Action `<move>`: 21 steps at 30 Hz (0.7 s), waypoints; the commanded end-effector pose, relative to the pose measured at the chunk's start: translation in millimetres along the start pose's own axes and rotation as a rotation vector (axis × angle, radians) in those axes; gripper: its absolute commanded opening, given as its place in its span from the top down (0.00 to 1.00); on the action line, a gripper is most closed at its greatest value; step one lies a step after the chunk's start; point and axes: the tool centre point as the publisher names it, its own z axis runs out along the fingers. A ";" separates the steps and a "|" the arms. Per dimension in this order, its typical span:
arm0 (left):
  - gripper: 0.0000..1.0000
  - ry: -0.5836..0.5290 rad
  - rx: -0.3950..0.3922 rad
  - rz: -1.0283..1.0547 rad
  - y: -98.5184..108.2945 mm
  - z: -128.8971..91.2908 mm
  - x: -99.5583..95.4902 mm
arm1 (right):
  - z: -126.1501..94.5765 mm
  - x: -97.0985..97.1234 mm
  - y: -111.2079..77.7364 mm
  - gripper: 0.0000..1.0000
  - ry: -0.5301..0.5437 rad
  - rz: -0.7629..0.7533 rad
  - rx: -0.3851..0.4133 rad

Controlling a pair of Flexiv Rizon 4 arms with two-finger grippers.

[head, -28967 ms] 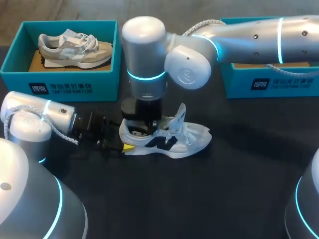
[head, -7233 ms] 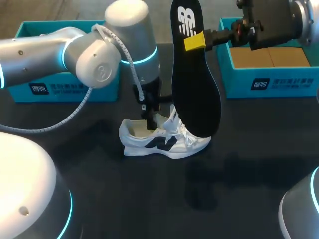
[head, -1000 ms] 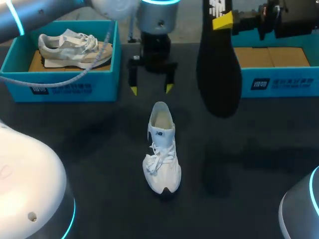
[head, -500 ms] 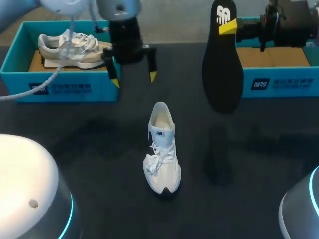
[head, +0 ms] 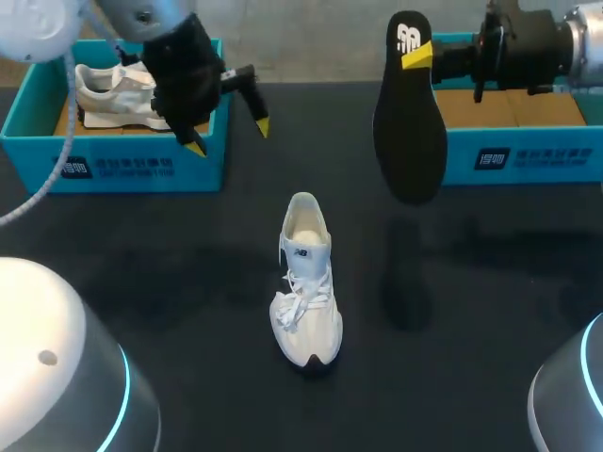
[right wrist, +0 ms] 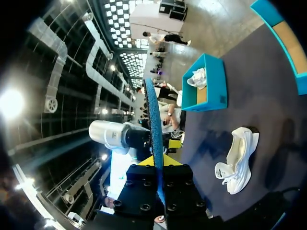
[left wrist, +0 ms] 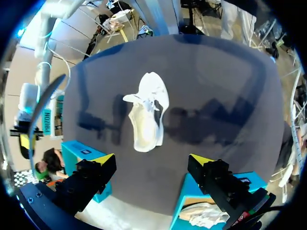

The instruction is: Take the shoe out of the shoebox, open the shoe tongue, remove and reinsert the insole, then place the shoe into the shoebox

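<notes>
The white sneaker stands on the dark tabletop (toe toward the camera), ahead of the left hand, whose fingers are spread and empty. The right hand pinches the black insole, which hangs down near the empty teal shoebox.

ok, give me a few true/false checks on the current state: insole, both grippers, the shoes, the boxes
1. The right gripper is shut on the insole, which hangs above the table. True.
2. The left gripper grips the white shoe. False: it is open and empty, up near the left box.
3. The white shoe lies in a box. False: it stands on the table, outside the right box.
4. The left box holds a grey shoe. True.
</notes>
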 end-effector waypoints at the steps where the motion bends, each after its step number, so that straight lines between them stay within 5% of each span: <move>1: 0.00 -0.268 0.013 0.040 -4.2 -7.6 4.1 | 7.1 -4.0 8.1 1.00 0.006 0.002 0.016; 17: 0.00 -0.268 0.013 0.040 -4.2 -7.6 4.1 | 28.2 -15.9 18.5 1.00 0.004 0.098 0.080; 21: 0.00 -0.404 0.013 0.039 -3.6 -4.2 4.0 | 35.3 -17.1 24.0 1.00 -0.005 0.119 0.083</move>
